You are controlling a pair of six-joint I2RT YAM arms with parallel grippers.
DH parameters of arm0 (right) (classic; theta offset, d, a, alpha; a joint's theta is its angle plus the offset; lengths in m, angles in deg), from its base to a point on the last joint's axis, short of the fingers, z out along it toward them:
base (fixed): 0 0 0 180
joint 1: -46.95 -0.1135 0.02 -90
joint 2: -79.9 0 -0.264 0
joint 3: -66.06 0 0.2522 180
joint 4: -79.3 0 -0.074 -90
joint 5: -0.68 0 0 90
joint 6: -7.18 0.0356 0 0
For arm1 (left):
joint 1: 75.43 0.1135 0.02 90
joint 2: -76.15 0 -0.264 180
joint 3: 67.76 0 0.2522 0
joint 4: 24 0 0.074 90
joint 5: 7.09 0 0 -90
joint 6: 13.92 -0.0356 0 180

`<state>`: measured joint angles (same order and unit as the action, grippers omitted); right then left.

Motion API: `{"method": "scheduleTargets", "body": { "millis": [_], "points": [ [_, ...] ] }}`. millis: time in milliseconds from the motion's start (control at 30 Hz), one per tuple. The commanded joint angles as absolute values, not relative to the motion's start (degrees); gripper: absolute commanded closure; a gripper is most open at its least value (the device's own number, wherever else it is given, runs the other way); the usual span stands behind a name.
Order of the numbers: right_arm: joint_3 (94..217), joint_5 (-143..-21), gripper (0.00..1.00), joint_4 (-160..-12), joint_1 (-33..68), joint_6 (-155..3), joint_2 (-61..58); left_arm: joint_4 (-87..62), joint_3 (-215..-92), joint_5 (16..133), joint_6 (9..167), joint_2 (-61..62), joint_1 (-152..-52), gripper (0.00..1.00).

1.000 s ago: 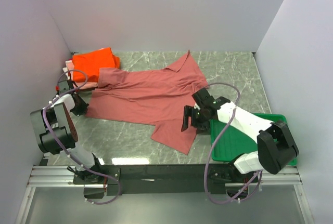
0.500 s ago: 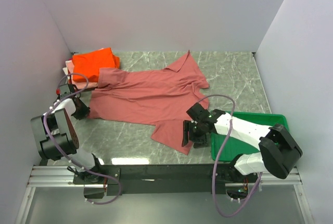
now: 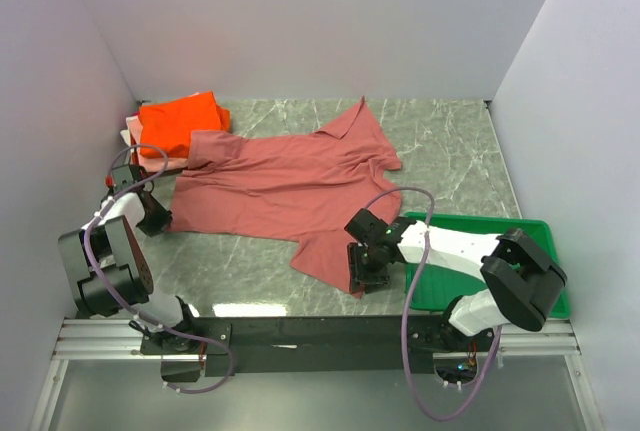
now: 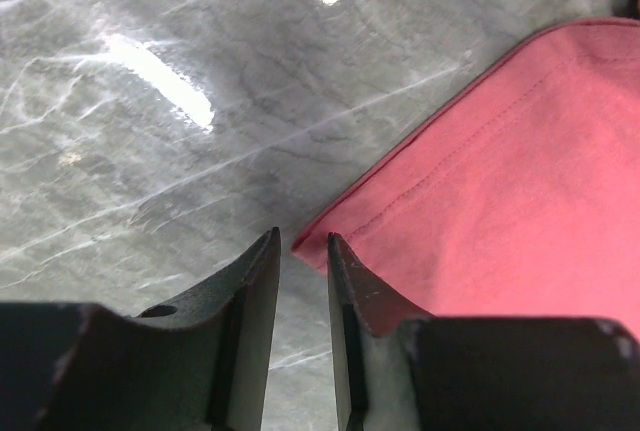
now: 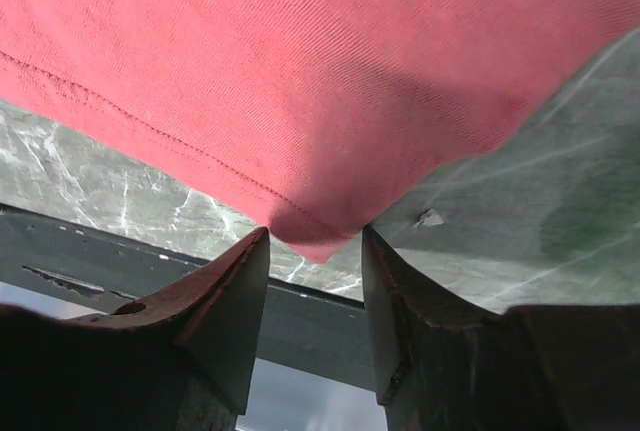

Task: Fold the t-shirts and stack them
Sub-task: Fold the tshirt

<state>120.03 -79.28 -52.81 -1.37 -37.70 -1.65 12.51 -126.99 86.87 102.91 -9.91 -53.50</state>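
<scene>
Marbled table (image 3: 450, 141) carries a spread brick-red t-shirt (image 3: 270, 186), a folded stack (image 3: 180, 123), a green tray (image 3: 490, 223).

Black-and-white arms (image 3: 452, 245), lilac cables (image 3: 403, 319)

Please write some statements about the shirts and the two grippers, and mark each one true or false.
1. The orange shirt lies at the far left. True.
2. The red shirt is folded. False: it lies spread out.
3. The right gripper is open around a corner of the red shirt. True.
4. The left gripper holds the orange shirt. False: it is at a corner of the red shirt.
</scene>
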Motion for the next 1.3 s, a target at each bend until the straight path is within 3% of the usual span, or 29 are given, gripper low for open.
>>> {"method": "scheduleTargets", "body": {
  "millis": [0,200,300,367,433,533,633,1267],
  "points": [
    [119.5,-80.7,0.51,-54.6,-2.5,-36.7,-3.4,13.3,-127.0,87.7,103.4,-7.6,-53.0,0.68],
    [118.4,-80.4,0.61,-56.6,-3.6,-36.6,-6.4,13.7,-127.0,87.7,103.4,-6.7,-52.8,0.68],
    [118.1,-80.2,0.74,-56.4,-4.3,-36.1,-7.4,13.9,-127.0,87.7,103.5,-5.9,-52.8,0.67],
    [118.1,-80.4,0.89,-55.5,-4.5,-35.7,-7.1,14.1,-127.0,87.3,103.7,-5.3,-52.8,0.64],
    [118.4,-80.7,1.00,-54.7,-4.7,-35.3,-5.8,14.6,-127.0,87.2,103.9,-4.8,-52.8,0.56],
    [118.9,-81.4,1.00,-52.8,-4.7,-34.7,-4.1,15.4,-127.0,87.4,104.5,-3.5,-52.7,0.45],
    [119.3,-82.2,1.00,-52.1,-4.8,-34.3,-3.1,16.5,-127.4,87.8,104.6,-2.6,-52.7,0.43],
    [120.4,-82.6,1.00,-51.3,-4.7,-36.3,-3.8,14.6,-126.3,86.3,104.8,-6.7,-52.7,0.50]
  ]
}}
